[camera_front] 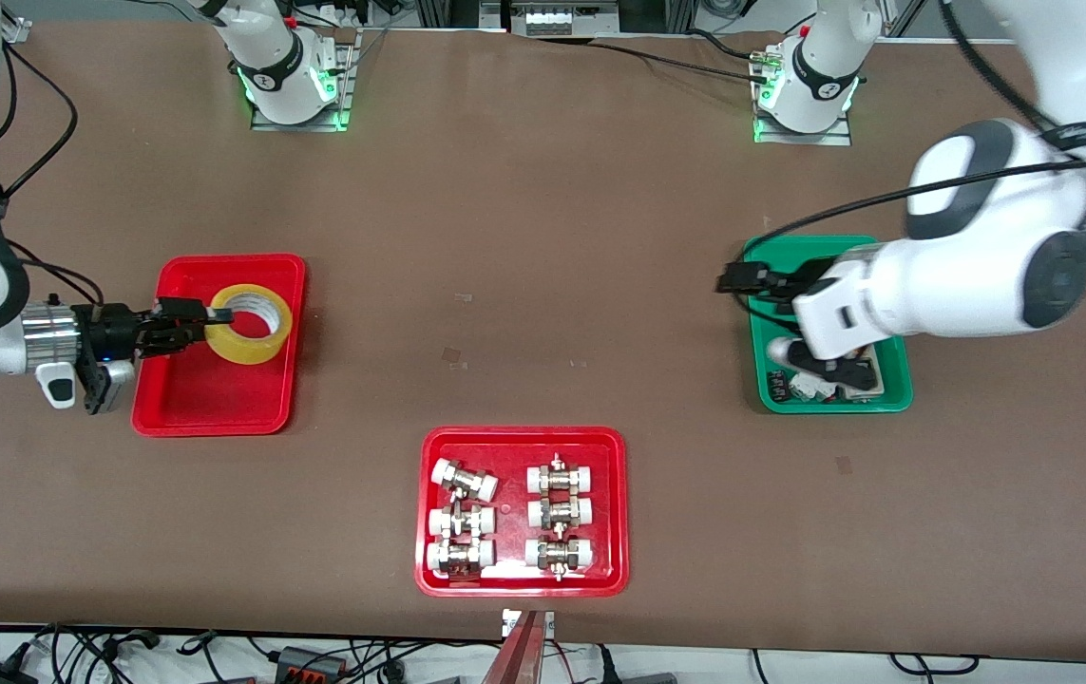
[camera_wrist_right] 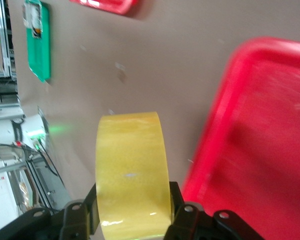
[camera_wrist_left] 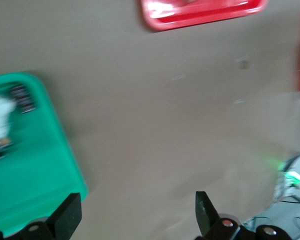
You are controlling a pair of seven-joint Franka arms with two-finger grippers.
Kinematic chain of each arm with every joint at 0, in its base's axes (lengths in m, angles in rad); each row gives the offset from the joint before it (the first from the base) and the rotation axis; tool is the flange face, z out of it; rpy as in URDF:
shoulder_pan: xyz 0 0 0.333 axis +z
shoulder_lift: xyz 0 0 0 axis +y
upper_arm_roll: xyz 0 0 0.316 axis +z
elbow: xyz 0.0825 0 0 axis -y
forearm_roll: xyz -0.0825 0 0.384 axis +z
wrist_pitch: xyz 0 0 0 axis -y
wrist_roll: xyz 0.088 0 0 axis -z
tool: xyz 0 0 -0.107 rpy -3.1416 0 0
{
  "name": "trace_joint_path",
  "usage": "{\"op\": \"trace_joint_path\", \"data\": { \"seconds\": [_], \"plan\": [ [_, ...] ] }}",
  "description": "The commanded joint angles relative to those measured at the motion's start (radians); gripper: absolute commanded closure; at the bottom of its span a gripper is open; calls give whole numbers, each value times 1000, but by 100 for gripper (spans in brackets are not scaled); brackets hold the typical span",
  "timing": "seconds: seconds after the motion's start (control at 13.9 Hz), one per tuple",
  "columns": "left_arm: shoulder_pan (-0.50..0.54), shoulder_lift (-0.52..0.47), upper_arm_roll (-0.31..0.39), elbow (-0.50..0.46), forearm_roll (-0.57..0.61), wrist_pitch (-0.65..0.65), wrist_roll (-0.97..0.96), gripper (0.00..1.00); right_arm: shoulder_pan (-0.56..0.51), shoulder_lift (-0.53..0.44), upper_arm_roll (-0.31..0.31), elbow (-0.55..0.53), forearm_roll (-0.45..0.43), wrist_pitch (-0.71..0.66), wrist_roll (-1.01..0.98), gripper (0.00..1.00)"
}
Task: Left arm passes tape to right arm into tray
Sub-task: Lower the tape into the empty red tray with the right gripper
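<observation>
The yellowish tape roll (camera_front: 253, 323) stands on edge between the fingers of my right gripper (camera_front: 216, 319), which is shut on it. In the front view the roll is over the plain red tray (camera_front: 210, 399), toward its farther part. The right wrist view shows the roll (camera_wrist_right: 132, 165) clamped in the gripper (camera_wrist_right: 132, 210), with the red tray (camera_wrist_right: 260, 150) beside it. My left gripper (camera_front: 737, 280) is open and empty over the edge of the green tray (camera_front: 894, 394). Its two fingers stand wide apart in the left wrist view (camera_wrist_left: 137, 215).
A red tray of white-capped metal fittings (camera_front: 614, 570) lies nearer to the front camera, mid-table. It also shows in the left wrist view (camera_wrist_left: 200, 12). The green tray (camera_wrist_left: 35, 175) holds small parts. Both arm bases stand along the table's farthest edge.
</observation>
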State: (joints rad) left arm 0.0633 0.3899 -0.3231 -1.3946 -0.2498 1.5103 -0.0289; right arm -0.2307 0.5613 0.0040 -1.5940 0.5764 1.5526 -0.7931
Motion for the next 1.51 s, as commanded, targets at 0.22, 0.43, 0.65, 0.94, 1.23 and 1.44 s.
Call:
{"op": "trace_joint_path", "data": {
  "seconds": [0.22,0.43,0.65,0.94,1.23,1.44],
  "plan": [
    [71,-34,-4,17,159,-50,64,0,-119,158,22,22,-16,-14,-195,100],
    [115,-36,-8,20,237,-58,70,0,-128,196,22,22,-18,-6,-236,99],
    [125,-34,-14,93,331,-59,66,0,-125,203,24,22,-49,30,-241,35],
    [125,-65,-20,65,392,-107,-7,0,-87,192,24,22,-150,144,-411,0],
    [191,-124,-37,-44,399,-49,-5,0,-20,105,25,22,-289,195,-408,0],
    [202,-264,-40,-266,385,91,4,0,16,36,24,19,-372,234,-385,0]
  ]
}}
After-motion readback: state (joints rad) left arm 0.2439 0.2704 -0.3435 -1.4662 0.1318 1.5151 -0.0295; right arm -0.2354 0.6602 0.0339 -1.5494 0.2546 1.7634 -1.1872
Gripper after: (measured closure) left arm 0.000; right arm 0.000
